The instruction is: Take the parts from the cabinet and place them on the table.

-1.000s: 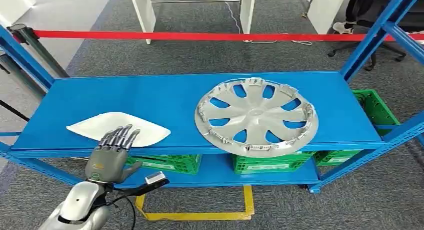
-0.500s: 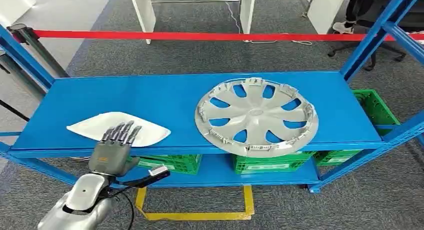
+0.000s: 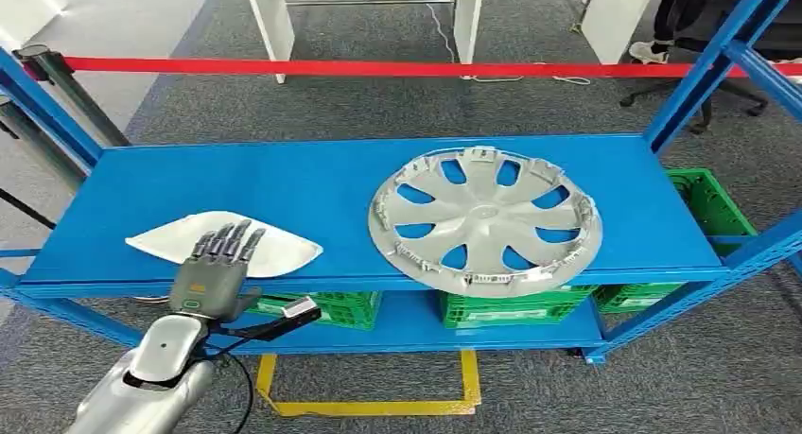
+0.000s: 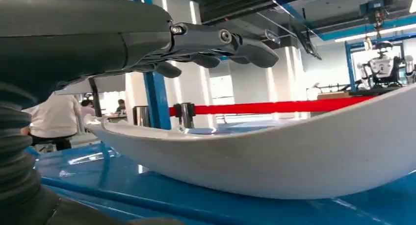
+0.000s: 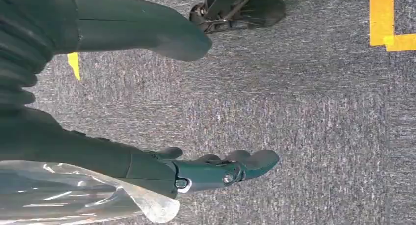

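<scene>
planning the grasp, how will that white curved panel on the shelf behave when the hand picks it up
The white curved panel looks thin-shelled and hollow, so probably light and rigid. It rests on its rounded underside on the blue shelf, so it may rock or slide if pushed. Its smooth glossy surface could be slippery under the left hand, which hovers open above its near edge.

Glossy blue painted metal shelf (image 3: 312, 174), matt silver plastic hubcap (image 3: 484, 217), smooth white panel (image 3: 274, 250), rough grey carpet (image 5: 314, 102)

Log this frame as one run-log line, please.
phase: reach | left hand: open, over white part, not gripping | right hand: open, hanging | hubcap: on blue shelf
</scene>
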Controlling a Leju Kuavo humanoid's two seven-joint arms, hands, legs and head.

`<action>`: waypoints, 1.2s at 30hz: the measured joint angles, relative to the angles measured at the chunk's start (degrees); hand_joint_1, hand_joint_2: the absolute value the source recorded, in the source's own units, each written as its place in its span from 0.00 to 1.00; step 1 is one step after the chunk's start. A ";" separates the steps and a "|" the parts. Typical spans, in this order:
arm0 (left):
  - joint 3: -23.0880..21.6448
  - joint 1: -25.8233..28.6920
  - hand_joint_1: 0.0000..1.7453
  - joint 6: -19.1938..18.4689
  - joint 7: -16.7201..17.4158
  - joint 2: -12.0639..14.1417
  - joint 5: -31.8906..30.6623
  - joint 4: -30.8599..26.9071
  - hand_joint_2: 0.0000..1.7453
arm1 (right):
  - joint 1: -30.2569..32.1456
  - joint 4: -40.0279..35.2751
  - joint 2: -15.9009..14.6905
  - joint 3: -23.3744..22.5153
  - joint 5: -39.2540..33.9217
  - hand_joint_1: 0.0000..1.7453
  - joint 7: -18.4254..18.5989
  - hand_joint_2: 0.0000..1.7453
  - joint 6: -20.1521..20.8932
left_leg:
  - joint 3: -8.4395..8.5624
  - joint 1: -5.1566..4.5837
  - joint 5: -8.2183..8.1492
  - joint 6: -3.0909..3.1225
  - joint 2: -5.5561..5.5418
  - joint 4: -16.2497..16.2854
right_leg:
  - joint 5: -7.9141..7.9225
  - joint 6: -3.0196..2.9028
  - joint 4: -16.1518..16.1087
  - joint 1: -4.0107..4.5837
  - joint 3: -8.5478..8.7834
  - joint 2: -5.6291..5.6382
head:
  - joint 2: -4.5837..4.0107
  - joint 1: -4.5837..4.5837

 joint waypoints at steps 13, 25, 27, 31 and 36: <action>1.42 -0.62 0.00 -1.16 2.49 0.17 -0.94 1.55 1.00 | -0.08 0.02 0.00 0.02 1.47 0.00 0.17 1.00 0.59 | 0.00 0.00 0.00 0.00 0.00 0.00 | 0.00 0.00 0.00 0.00 0.00 0.00 | 0.00 -0.02; 3.24 -2.11 0.00 -0.44 3.34 0.00 -0.72 4.50 1.00 | -0.22 0.04 0.00 0.04 2.36 0.00 0.50 1.00 0.70 | -0.01 0.00 0.03 0.00 0.00 0.00 | 0.02 0.02 0.00 0.00 -0.01 -0.01 | 0.00 -0.02; 3.39 -2.14 0.00 -0.31 3.34 -0.09 -0.57 4.61 1.00 | -0.23 0.07 0.00 0.02 2.58 0.00 0.52 1.00 0.68 | -0.01 0.00 0.06 0.00 0.00 0.00 | 0.04 0.00 0.00 0.00 -0.01 -0.01 | 0.00 0.00; 3.91 -2.22 0.00 -0.15 3.34 -0.44 -0.42 4.85 1.00 | -0.23 0.09 0.00 0.02 2.73 0.00 0.65 1.00 0.68 | -0.01 0.00 0.09 0.01 0.00 0.00 | 0.06 0.01 0.00 0.00 -0.01 -0.01 | 0.00 0.00; 4.15 -2.22 0.00 -0.13 3.34 -0.50 -0.42 4.92 1.00 | -0.23 0.15 0.00 0.02 2.76 0.00 0.76 1.00 0.68 | -0.01 0.00 0.12 0.01 0.00 0.00 | 0.07 0.02 0.00 0.01 -0.01 -0.01 | 0.00 0.00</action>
